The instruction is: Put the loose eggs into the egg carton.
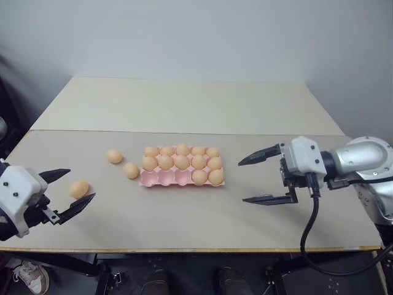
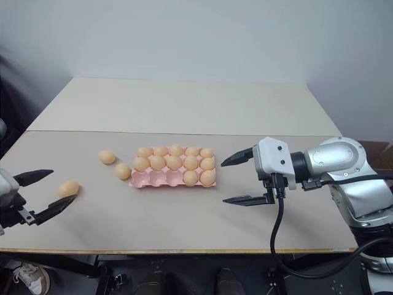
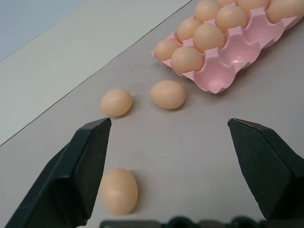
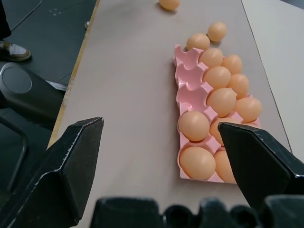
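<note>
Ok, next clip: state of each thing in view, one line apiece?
Egg carton: flat on the table, back two rows full, front row with two eggs at its right end and three cups empty.
Loose eggs: three on the table left of the carton, none held; the nearest sits by the left gripper.
Left gripper: open, empty.
Right gripper: open, empty, right of the carton.

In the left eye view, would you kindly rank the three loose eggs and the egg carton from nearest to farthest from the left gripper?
From the left gripper:
1. Egg between its fingers.
2. Loose egg beside the carton's left edge.
3. Loose egg farther back; close to the second.
4. Egg carton, mid-table.
</note>
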`<state>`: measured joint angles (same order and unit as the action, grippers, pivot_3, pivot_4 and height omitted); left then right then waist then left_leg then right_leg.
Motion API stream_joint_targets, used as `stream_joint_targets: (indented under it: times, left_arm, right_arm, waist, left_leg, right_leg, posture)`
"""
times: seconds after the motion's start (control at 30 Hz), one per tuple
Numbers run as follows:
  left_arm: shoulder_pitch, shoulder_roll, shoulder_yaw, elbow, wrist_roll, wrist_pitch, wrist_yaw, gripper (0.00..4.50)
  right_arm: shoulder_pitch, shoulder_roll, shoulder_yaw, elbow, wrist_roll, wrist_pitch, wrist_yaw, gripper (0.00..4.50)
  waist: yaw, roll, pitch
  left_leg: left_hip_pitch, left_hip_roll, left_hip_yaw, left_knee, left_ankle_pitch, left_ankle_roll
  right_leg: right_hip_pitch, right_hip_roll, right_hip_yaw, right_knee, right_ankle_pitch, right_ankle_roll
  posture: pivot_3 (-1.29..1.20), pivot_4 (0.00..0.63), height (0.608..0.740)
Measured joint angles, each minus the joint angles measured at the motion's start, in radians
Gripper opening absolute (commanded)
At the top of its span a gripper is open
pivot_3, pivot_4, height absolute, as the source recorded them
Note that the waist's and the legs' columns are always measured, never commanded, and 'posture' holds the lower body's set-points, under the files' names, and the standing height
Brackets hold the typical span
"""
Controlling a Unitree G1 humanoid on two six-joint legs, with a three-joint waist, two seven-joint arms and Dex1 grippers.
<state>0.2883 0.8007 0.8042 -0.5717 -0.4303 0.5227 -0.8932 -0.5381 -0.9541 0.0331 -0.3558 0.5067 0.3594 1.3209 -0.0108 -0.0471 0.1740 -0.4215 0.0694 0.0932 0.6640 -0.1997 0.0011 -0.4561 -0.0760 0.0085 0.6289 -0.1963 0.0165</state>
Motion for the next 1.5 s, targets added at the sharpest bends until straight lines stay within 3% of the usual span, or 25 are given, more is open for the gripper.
stream_joint_targets:
  times: [0.37,0.57,0.77,1.07,1.17,1.37,1.5]
  left_arm:
    - [-0.133,-0.054,-0.120,0.223,0.060,0.018,0.209,4.27]
    - [-0.205,-0.035,-0.275,0.384,0.137,-0.032,0.226,4.27]
    - [-0.316,-0.036,-0.338,0.515,0.158,-0.062,0.256,4.27]
    - [-0.333,-0.043,-0.409,0.606,0.160,-0.055,0.266,4.27]
    - [-0.360,-0.043,-0.423,0.632,0.170,-0.046,0.280,3.65]
    - [-0.369,-0.044,-0.429,0.632,0.169,-0.023,0.291,1.82]
    - [-0.364,-0.042,-0.431,0.622,0.170,-0.018,0.293,1.76]
  right_arm:
    - [0.021,0.002,-0.002,-0.010,-0.017,-0.001,-0.017,4.50]
    - [0.047,-0.017,-0.007,-0.026,-0.042,0.000,-0.031,4.50]
    - [0.082,-0.042,-0.017,-0.049,-0.049,0.013,-0.046,4.50]
    - [0.111,-0.073,-0.054,-0.068,-0.049,0.018,-0.060,4.50]
    - [0.113,-0.073,-0.054,-0.068,-0.049,0.018,-0.061,4.50]
    - [0.113,-0.073,-0.054,-0.068,-0.049,0.018,-0.065,4.50]
    - [0.113,-0.073,-0.054,-0.068,-0.049,0.018,-0.066,4.50]
  waist:
    - [-0.001,0.000,0.000]
    - [0.001,0.000,0.000]
    - [0.001,0.000,0.000]
    - [-0.001,-0.001,0.000]
    - [0.000,-0.001,0.000]
    - [-0.003,-0.001,0.000]
    - [-0.003,-0.001,0.000]
  left_leg:
    - [0.001,0.000,0.001,-0.001,0.000,0.000]
    - [0.000,0.000,0.001,-0.001,0.000,0.000]
    - [0.000,0.000,0.001,-0.001,0.000,0.000]
    - [0.000,0.000,0.001,-0.001,0.000,0.000]
    - [0.000,0.000,0.001,-0.001,0.000,0.000]
    - [0.001,0.000,0.002,-0.001,0.000,0.000]
    - [0.001,0.000,0.002,-0.001,0.000,0.000]
  right_leg:
    - [0.000,0.000,0.000,0.000,0.001,-0.001]
    - [0.000,0.000,0.000,0.000,0.001,-0.002]
    - [-0.001,0.000,0.000,0.000,0.003,-0.005]
    - [-0.001,-0.001,0.000,0.000,0.003,-0.004]
    - [0.000,-0.001,0.000,0.001,0.003,-0.004]
    - [0.000,0.000,0.000,0.001,0.003,-0.004]
    - [0.000,-0.001,0.000,0.001,0.003,-0.004]
  posture:
    - [0.00,0.150,0.740]
    - [0.00,0.150,0.740]
    - [0.00,0.150,0.740]
    - [0.00,0.150,0.740]
    - [0.00,0.150,0.740]
    - [0.00,0.150,0.740]
    - [0.00,0.150,0.740]
